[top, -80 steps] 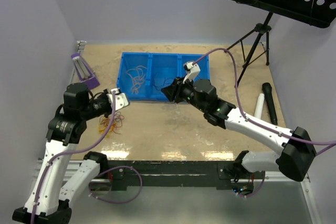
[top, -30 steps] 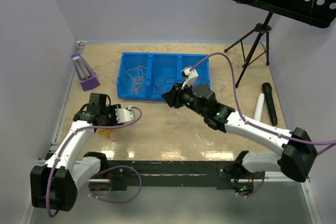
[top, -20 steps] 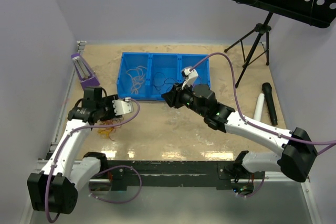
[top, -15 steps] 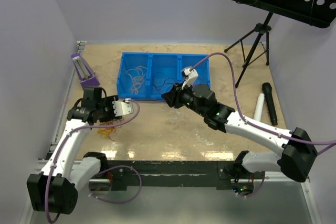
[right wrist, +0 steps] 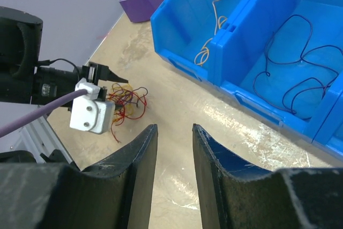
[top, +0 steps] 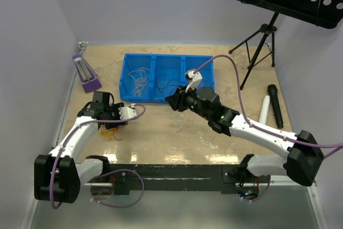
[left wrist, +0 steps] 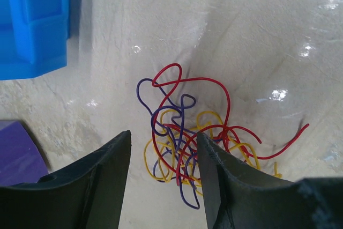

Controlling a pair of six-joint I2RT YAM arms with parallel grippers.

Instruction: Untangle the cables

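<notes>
- A beige speckled tabletop (top: 177, 132) is hemmed in by pale walls at the left and rear. A broad bare strip lies open between the arm bases and a blue plastic three-compartment bin (top: 144, 99) set at rear centre.
- The right arm is stretched diagonally toward the table's middle. The right gripper (right wrist: 174, 130) is held in front of the bin's front wall, its fingers parted by a narrow gap with nothing between them.
- The left arm is folded low along the left edge. The left gripper (left wrist: 163, 139) is pointed down over a tangle of thin red, yellow and purple cables (left wrist: 179, 132), its jaws spread and nothing pinched.
- In the bin, a pale wire (top: 140, 80) is seen in the left compartment and a black wire (top: 163, 85) in the middle one.
- A purple wedge-shaped metronome (top: 86, 76) is stood by the left wall; its scale markings are too small to be read.
- The tangle is seen lying on the tabletop near the left edge, in front of the bin's left corner and apart from it.
</notes>
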